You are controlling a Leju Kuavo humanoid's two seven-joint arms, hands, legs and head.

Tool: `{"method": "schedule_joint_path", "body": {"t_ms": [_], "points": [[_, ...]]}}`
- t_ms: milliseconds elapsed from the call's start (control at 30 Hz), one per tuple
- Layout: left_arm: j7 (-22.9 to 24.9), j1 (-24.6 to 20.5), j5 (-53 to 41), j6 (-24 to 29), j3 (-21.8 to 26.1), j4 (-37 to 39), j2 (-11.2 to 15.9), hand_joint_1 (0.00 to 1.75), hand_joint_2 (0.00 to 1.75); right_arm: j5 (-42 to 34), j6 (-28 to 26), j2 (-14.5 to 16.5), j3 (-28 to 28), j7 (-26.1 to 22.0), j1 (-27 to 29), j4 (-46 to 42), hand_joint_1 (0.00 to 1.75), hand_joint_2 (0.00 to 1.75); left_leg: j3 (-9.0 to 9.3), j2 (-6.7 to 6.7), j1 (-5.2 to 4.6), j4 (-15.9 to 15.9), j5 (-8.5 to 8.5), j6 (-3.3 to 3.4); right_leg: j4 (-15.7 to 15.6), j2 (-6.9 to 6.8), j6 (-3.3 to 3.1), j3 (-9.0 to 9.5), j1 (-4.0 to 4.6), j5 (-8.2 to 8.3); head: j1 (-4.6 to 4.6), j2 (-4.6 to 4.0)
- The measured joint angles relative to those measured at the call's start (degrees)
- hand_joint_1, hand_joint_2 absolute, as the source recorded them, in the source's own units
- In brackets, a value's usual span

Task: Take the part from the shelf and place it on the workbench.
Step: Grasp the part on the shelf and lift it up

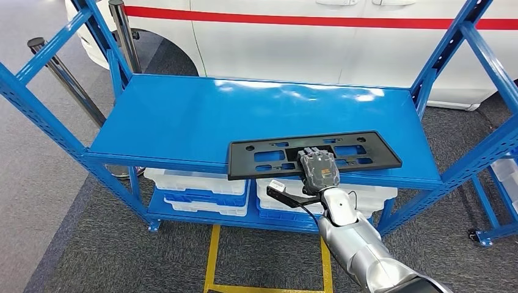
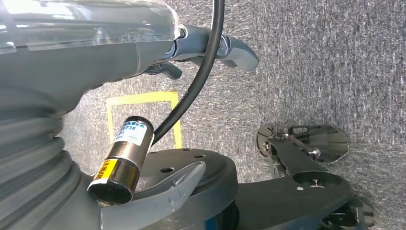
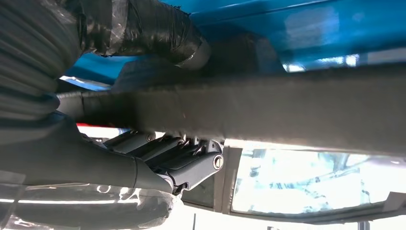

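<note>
Part (image 1: 275, 155) — black flat frame at the shelf's (image 1: 183, 116) front edge, clasped by the right hand (image 1: 318, 170) — pickup step; next, lift clear and carry to the workbench.

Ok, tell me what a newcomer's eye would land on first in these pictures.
First, the bright blue shelf, its glossy top spanning the middle of the head view. Next, the flat black part with cut-outs, lying at the shelf's front edge and overhanging it, with the right hand gripping its near edge. Behind the shelf stands a white car with a red stripe.
</note>
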Motion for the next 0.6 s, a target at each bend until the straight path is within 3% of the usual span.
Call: {"method": "schedule_joint_path", "body": {"t_ms": [233, 600], "points": [[0.42, 0.00, 0.63, 0.00, -0.03, 0.00, 0.01, 0.00, 1.75, 0.20, -3.09, 0.01, 0.14, -0.07, 0.89, -1.65, 1.20, 1.75, -0.01, 0.00, 0.00, 0.00, -0.01, 0.01, 0.00, -0.01, 0.00, 0.00, 0.00, -0.01, 0.00, 0.00], [0.50, 0.01, 1.23, 0.00, -0.49, 0.00, 0.02, 0.00, 1.75, 2.94, -3.30, 0.00, 0.13, -2.06, 4.67, -10.66, 1.20, 1.75, -0.01, -0.01, 0.00, 0.00, -0.04, -0.03, 0.00, 0.00, 0.00, -0.03, 0.01, -0.03, 0.00, 0.00]]}}
